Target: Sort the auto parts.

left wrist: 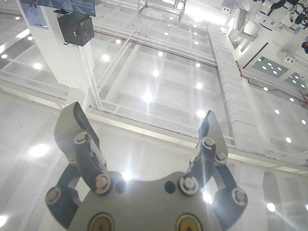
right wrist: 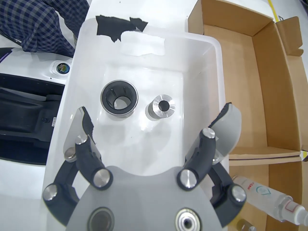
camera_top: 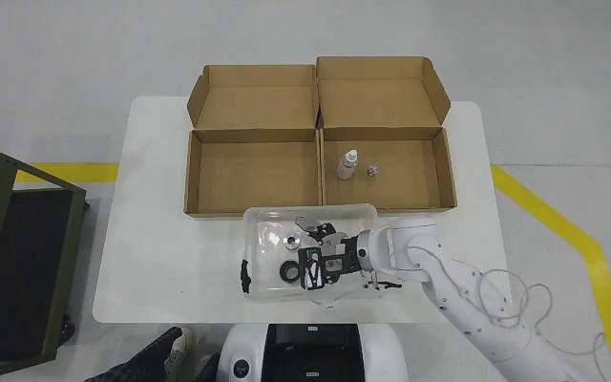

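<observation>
A clear plastic bin (camera_top: 256, 222) (right wrist: 211, 56) sits at the table's front, holding a black ring-shaped bearing (camera_top: 289, 273) (right wrist: 119, 98) and a small silver bushing (camera_top: 288, 239) (right wrist: 161, 107). My right gripper (camera_top: 320, 260) (right wrist: 156, 118) hangs open over the bin, above and short of both parts, nothing between its fingers. The right cardboard box (camera_top: 420, 196) (right wrist: 286, 174) holds a small white bottle (camera_top: 347, 164) (right wrist: 269, 199) and a little metal part (camera_top: 373, 170) (right wrist: 244, 224). The left cardboard box (camera_top: 250, 177) (right wrist: 240, 73) is bare inside. My left gripper (left wrist: 144, 118) is open, pointing up at the ceiling.
Both boxes stand side by side at the table's back with flaps raised. Black tape (right wrist: 118, 26) marks the bin's rim. A person's checkered trouser leg (camera_top: 143, 355) (right wrist: 36, 8) is at the front edge. A dark cart (camera_top: 33, 258) stands left of the table.
</observation>
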